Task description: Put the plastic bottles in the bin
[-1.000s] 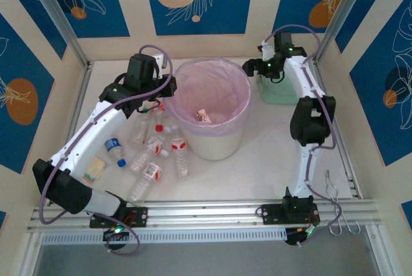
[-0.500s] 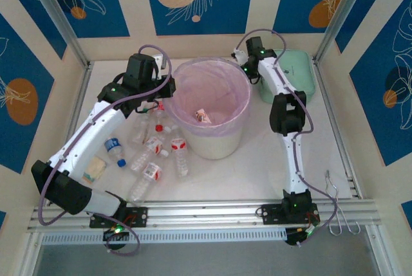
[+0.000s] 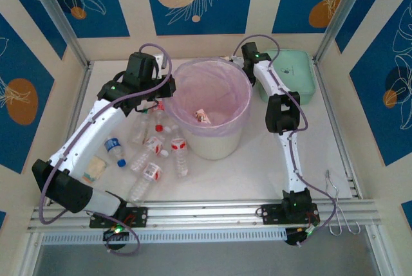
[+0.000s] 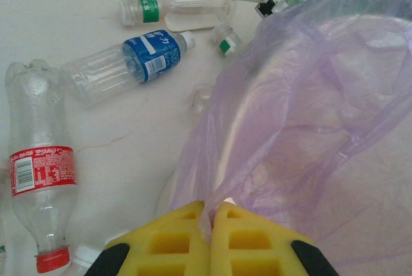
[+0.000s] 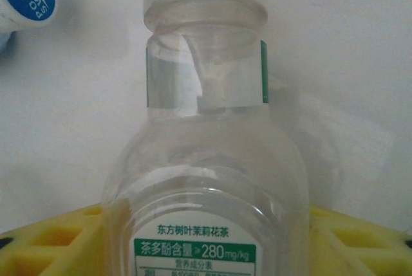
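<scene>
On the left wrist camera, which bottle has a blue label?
The white-capped bottle, lying between the red-labelled bottle and the long green-banded one.

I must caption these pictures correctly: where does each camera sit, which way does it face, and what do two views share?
Top external: above and behind the arm bases, looking down on the table; left arm, right arm, bin, bottles.
Left wrist: on the left arm, looking low past the left tool, shut on the pink bag, toward lying bottles.
Right wrist: on the right arm, looking along a green-label bottle between the fingers of the right tool.
Shared: top and left wrist both show the pink bag and bottles.
</scene>
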You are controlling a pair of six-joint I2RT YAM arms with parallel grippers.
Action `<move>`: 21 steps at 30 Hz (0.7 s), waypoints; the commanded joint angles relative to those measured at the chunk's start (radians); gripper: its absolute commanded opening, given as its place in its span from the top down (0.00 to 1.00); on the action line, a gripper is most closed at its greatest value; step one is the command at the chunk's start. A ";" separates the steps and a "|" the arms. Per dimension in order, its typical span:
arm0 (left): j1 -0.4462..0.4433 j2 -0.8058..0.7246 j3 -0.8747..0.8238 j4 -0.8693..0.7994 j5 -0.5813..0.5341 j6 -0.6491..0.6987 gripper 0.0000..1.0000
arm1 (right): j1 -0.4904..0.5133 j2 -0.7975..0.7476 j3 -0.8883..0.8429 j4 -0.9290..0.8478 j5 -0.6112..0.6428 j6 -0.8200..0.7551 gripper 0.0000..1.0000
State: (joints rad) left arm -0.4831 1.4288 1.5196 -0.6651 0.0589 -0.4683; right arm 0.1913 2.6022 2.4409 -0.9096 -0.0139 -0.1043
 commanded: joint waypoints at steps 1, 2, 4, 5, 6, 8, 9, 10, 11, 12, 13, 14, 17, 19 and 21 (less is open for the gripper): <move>-0.010 0.004 0.044 -0.009 0.040 -0.004 1.00 | -0.014 -0.086 -0.020 -0.016 -0.022 0.022 0.44; -0.009 0.005 0.044 -0.007 0.043 -0.006 1.00 | -0.017 -0.098 -0.020 -0.016 -0.029 0.029 0.45; -0.010 0.005 0.044 -0.002 0.051 -0.006 1.00 | -0.029 -0.122 -0.006 -0.029 -0.045 0.048 0.49; -0.010 0.005 0.044 0.000 0.052 -0.006 1.00 | -0.035 -0.135 0.002 -0.040 -0.054 0.055 0.51; -0.009 0.007 0.044 0.002 0.053 -0.006 1.00 | -0.042 -0.153 0.006 -0.053 -0.062 0.064 0.52; -0.009 0.011 0.046 0.005 0.068 -0.006 1.00 | -0.054 -0.192 -0.003 -0.069 -0.066 0.079 0.54; -0.009 0.016 0.048 0.002 0.075 -0.007 1.00 | -0.061 -0.221 -0.015 -0.074 -0.068 0.088 0.56; -0.010 0.020 0.048 0.005 0.082 -0.008 1.00 | -0.069 -0.249 -0.028 -0.080 -0.070 0.095 0.57; -0.011 0.023 0.047 0.007 0.085 -0.009 1.00 | -0.077 -0.273 -0.040 -0.087 -0.072 0.103 0.57; -0.011 0.025 0.047 0.009 0.085 -0.009 1.00 | -0.085 -0.302 -0.051 -0.099 -0.074 0.112 0.57; -0.011 0.027 0.044 0.011 0.084 -0.010 1.00 | -0.094 -0.328 -0.055 -0.117 -0.074 0.121 0.59; -0.011 0.027 0.044 0.013 0.084 -0.009 1.00 | -0.100 -0.349 -0.054 -0.136 -0.070 0.130 0.60; -0.011 0.026 0.046 0.018 0.078 0.010 1.00 | -0.130 -0.441 -0.077 -0.185 -0.086 0.166 0.60; -0.011 0.047 0.092 -0.017 0.068 0.037 1.00 | -0.150 -0.531 -0.131 -0.182 -0.107 0.199 0.63; -0.011 0.068 0.134 -0.046 0.077 0.053 1.00 | -0.163 -0.612 -0.170 -0.188 -0.122 0.222 0.66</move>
State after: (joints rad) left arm -0.4839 1.4773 1.5791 -0.6884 0.1036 -0.4442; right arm 0.0441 2.0998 2.3131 -1.0428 -0.0788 0.0570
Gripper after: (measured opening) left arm 0.066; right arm 0.511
